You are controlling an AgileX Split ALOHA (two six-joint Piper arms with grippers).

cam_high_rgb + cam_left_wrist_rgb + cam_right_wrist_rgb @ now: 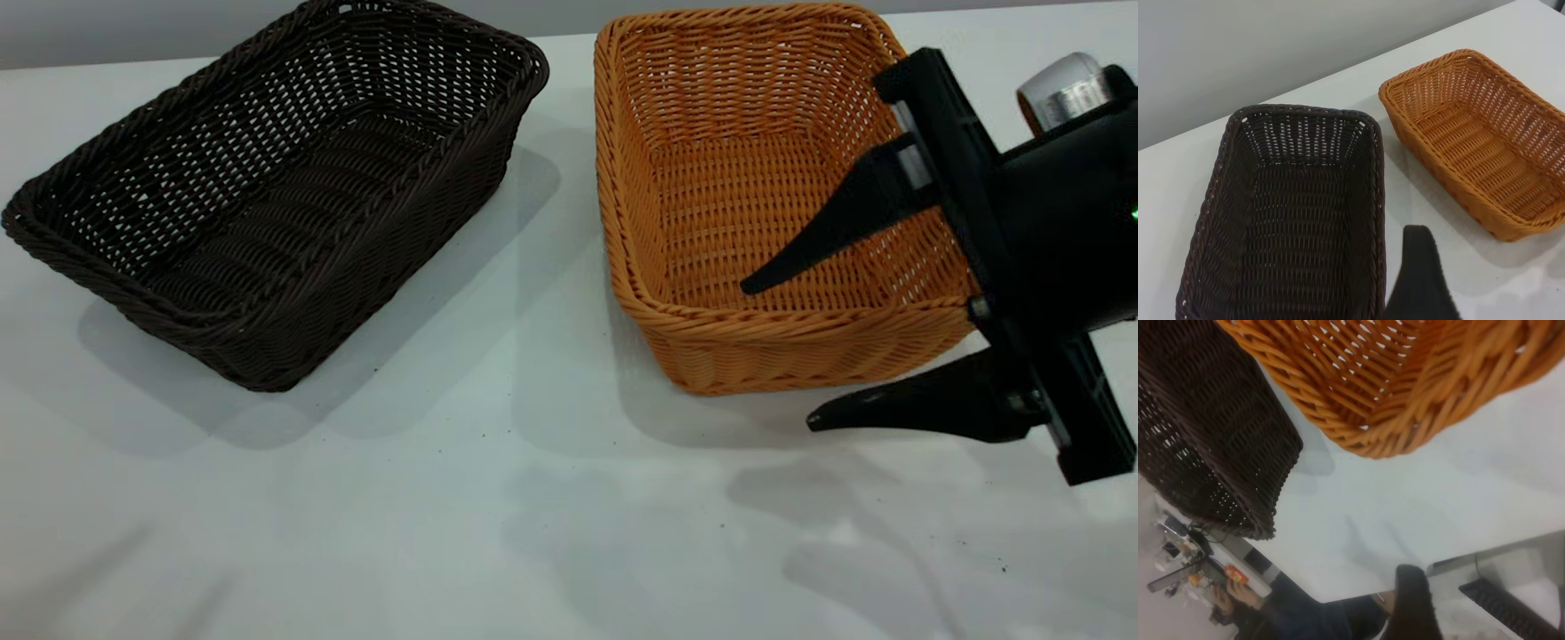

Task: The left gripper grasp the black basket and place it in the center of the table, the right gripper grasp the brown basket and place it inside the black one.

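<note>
The black basket (276,191) sits empty toward the counter's (498,498) far left corner, not yet at the centre. Only one finger of the left hand (1418,280) shows, just beside the basket's rim, so whether it is open or closed cannot be told. The brown basket (765,196) stands near the far edge, apart from the black one. The right hand (778,356) is spread wide, straddling its near wall. It should probably seat deep over the braided rim before closing, and wait for the black basket.
</note>
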